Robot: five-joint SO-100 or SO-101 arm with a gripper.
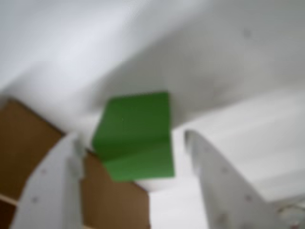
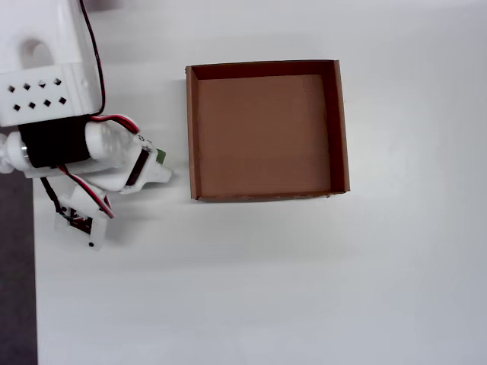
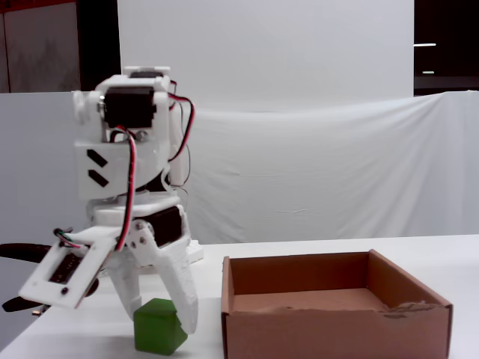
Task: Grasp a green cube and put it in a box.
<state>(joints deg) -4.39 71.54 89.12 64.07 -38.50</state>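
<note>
You see green cube point(image 3: 159, 325) resting on white tabletop point(image 2: 266, 289) near its left edge in overhead view, just left of box point(image 2: 342, 129), apart from it. Gripper point(image 3: 161, 318) spread open, fingers straddling cube, grip not closed. Box interior bare

No text, label, brand, number or sign can be read in any of the views. The box point(image 2: 341, 122) has plain brown walls, the cube point(image 3: 159, 327) has plain green faces, and the white arm point(image 3: 123, 161) shows only small dark holes, not letters.
</note>
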